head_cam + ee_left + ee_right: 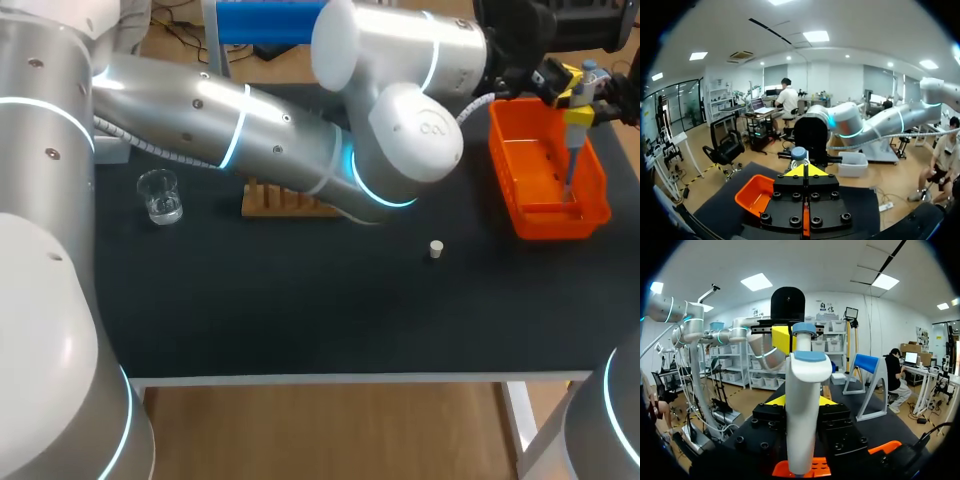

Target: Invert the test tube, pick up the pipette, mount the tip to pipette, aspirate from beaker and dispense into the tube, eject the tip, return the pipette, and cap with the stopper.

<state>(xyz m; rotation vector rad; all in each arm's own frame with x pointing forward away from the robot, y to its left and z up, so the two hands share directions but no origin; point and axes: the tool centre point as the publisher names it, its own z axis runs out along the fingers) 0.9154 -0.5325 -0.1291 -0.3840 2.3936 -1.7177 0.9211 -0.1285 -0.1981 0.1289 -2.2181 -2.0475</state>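
My right gripper (pixel 801 401) is shut on the white pipette (pixel 802 405) and holds it upright over the orange bin (pixel 545 215). In the head view the pipette (pixel 577 125) hangs with its lower end inside the bin. My left arm reaches across the table, and its gripper (pixel 804 171) is shut, with the yellow tips against the pipette's blue top button (pixel 799 152). The glass beaker (pixel 160 196) stands at the left. A small white stopper (pixel 436 248) lies on the mat. The wooden rack (pixel 280 203) is partly hidden under my left arm, and I see no test tube.
The orange bin stands at the table's right edge. My left arm (pixel 300 140) spans the back of the table above the rack. The black mat (pixel 300 310) covers the tabletop down to the front edge.
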